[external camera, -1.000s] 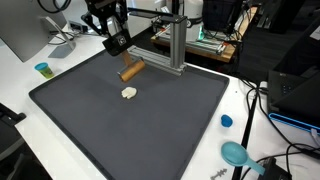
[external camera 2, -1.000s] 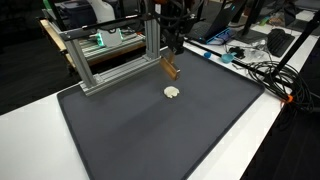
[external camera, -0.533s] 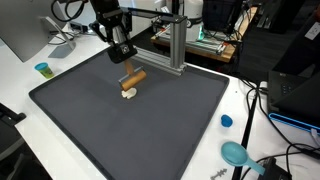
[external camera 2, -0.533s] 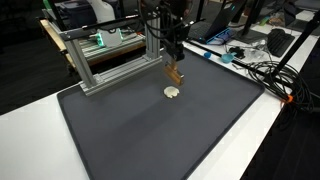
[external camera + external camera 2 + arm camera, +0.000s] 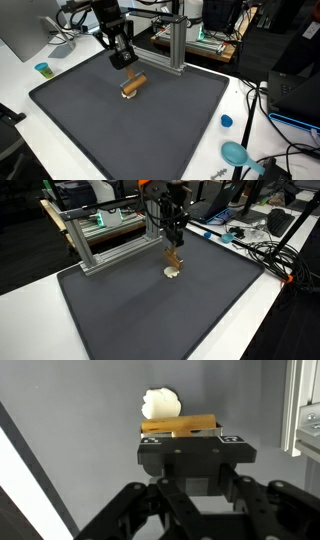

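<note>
Wooden roller (image 5: 180, 426) pinched in fingers (image 5: 150, 440) — arm (image 5: 108, 14) reaching down — by white lump (image 5: 160, 403)

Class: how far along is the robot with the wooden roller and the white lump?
Done: the gripper is shut on the wooden roller. In hand: the roller hangs close by the white lump on the dark mat. Left: the roller is not yet let go.

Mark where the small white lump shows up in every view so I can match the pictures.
In an exterior view: white lump upper middle of the dark mat, just below-left of the brown roller.
In an exterior view: upper middle, directly under the roller.
Wrist view: top centre, above the roller.
Shared landmark: the brown roller, held in the end effector.
</note>
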You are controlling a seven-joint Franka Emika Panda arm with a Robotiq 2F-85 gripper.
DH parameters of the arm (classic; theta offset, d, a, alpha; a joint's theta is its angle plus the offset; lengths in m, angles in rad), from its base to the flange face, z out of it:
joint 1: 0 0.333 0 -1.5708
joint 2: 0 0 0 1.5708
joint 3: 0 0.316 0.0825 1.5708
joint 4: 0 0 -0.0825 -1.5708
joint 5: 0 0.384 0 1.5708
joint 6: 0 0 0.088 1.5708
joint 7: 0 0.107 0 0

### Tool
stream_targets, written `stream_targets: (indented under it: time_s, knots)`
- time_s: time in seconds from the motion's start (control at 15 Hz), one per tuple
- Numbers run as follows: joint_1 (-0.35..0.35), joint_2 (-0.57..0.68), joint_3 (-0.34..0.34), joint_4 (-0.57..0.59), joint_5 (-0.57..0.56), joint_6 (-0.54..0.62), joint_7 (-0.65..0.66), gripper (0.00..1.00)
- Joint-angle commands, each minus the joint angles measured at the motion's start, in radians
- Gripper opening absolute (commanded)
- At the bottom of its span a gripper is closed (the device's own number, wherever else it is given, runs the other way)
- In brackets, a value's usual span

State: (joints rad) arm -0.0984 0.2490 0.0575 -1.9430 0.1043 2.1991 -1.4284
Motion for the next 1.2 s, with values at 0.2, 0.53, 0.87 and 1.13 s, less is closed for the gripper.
stream_targets:
  time_s: [0.2, 0.53, 0.87, 1.13]
  knots:
    - [0.02, 0.071, -0.013, 0.04, -0.08, 0.089, 0.034, 0.21]
    - [0.02, 0.078, -0.011, 0.023, -0.12, 0.098, 0.041, 0.21]
    - [0.019, 0.086, -0.028, 0.017, -0.16, 0.133, 0.061, 0.21]
    - [0.02, 0.093, -0.052, 0.009, -0.237, 0.165, 0.1, 0.21]
